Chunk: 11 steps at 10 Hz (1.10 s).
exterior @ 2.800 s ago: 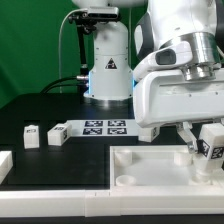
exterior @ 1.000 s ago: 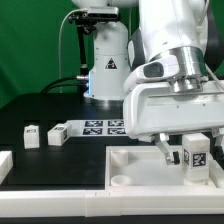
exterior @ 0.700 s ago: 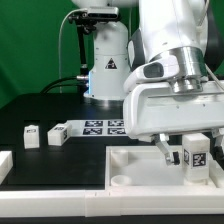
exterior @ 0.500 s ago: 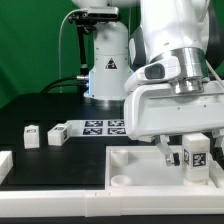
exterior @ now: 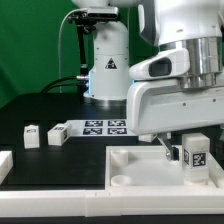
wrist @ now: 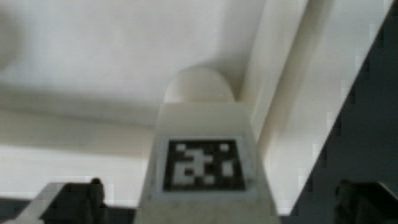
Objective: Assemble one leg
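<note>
One leg [exterior: 196,155], a stubby white post with a black-and-white tag, stands upright on the right part of the white tabletop [exterior: 130,165]. My gripper [exterior: 192,160] reaches down around it. In the wrist view the leg [wrist: 201,130] fills the middle. The dark fingertips [wrist: 71,200] stand on either side of it, with a gap showing beside the leg, so the gripper [wrist: 217,203] looks open. Two more legs [exterior: 31,136] [exterior: 57,135] lie on the black table at the exterior view's left.
The marker board [exterior: 105,127] lies behind the tabletop, in front of the robot base [exterior: 108,70]. Another white part [exterior: 3,165] sits at the far left edge. The tabletop has a corner hole [exterior: 122,180] near its front left.
The leg came left from a tilted pose and has stood upright on the tabletop for the last second. In the last half second the arm's upper links shifted; the leg stayed put.
</note>
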Each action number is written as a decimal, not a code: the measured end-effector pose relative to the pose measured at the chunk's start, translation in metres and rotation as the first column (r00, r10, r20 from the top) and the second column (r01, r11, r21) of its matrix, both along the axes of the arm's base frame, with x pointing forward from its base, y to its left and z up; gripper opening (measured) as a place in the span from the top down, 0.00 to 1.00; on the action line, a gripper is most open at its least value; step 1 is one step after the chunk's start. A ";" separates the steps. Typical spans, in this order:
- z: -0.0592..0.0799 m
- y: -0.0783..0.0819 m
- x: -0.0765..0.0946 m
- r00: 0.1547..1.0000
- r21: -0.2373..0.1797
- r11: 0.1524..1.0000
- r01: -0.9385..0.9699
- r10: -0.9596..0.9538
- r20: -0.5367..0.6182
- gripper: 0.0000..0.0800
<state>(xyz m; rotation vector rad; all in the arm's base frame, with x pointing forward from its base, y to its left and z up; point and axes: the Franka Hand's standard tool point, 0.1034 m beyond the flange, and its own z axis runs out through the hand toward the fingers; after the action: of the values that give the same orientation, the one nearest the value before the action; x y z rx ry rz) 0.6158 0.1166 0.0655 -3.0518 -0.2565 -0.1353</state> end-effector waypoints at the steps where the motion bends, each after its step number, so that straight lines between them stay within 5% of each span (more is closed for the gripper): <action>1: 0.005 0.003 -0.001 0.993 -0.007 1.000 -0.011 0.010 -0.119 0.19; 4: 0.002 -0.001 0.008 0.987 -0.006 1.000 -0.014 0.013 -0.158 0.19; 6: 0.002 -0.002 0.008 0.988 -0.005 1.000 -0.013 0.012 -0.156 0.47; 7: 0.002 -0.002 0.008 0.988 -0.005 1.000 -0.012 0.011 -0.156 0.47; 8: 0.002 -0.002 0.008 0.988 -0.005 1.000 -0.012 0.011 -0.156 0.64; 11: 0.002 -0.002 0.008 0.987 -0.008 1.000 0.023 -0.024 -0.159 0.64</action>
<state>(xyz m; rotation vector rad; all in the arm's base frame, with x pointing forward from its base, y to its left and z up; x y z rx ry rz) 0.6240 0.1148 0.0672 -3.0502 -0.2098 0.1075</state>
